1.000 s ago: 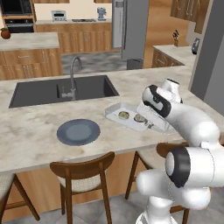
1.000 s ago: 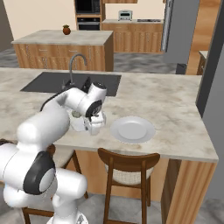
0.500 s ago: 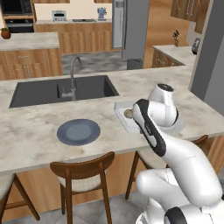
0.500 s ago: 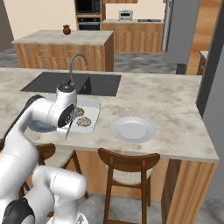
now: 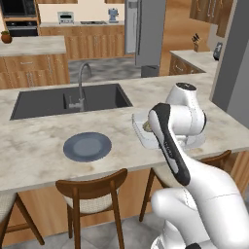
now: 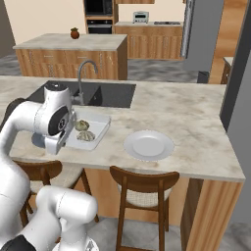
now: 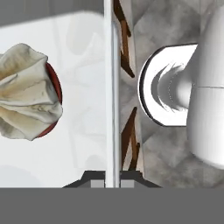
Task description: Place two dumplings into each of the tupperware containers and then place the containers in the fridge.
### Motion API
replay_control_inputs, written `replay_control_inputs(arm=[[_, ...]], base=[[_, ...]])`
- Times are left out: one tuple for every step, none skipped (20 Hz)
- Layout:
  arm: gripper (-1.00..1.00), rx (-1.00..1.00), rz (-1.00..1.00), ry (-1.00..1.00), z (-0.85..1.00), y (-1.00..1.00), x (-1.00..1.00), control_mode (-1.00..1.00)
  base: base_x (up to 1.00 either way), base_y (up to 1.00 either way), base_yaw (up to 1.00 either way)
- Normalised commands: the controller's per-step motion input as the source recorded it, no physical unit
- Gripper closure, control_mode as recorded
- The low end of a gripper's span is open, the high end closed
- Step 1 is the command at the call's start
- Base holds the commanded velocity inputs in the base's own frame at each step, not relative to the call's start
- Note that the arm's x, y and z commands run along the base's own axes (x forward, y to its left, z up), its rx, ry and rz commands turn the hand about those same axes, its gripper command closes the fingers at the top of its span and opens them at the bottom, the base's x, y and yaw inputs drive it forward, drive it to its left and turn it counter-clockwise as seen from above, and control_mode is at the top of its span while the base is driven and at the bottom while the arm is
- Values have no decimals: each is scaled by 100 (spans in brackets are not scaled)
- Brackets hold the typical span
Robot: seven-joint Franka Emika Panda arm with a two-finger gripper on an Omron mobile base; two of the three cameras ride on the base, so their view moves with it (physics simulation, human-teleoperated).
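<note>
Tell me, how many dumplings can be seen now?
2. Both lie in the tupperware container on the counter: one dumpling nearer the sink, the other dumpling nearer the counter's front edge. The arm may hide more.

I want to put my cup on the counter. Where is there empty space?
Bare marble lies between the plate and the counter's far right end, and between the plate and the sink. It is crowded by the container holding two dumplings, where the gripper has its jaws shut on the container's wall.
</note>
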Motion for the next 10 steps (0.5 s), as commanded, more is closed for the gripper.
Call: replay_control_inputs(arm=[[100, 0, 0, 3, 21, 0, -81, -100], [100, 0, 0, 5, 36, 0, -100, -100], [100, 0, 0, 6, 46, 0, -98, -100], [100, 0, 0, 5, 44, 0, -79, -100], [100, 0, 2, 0, 53, 0, -80, -100], [100, 2, 13, 7, 26, -7, -74, -100], [100, 2, 0, 9, 56, -6, -46, -100], [100, 0, 0, 0, 40, -8, -44, -100], [100, 0, -6, 1, 7, -22, -12, -100], [100, 0, -1, 0, 21, -12, -19, -100]], base=[[0, 0, 0], [0, 0, 0], [0, 0, 0], [0, 0, 0], [0, 0, 0], [0, 0, 0], [0, 0, 0], [0, 0, 0], [0, 0, 0], [0, 0, 0]])
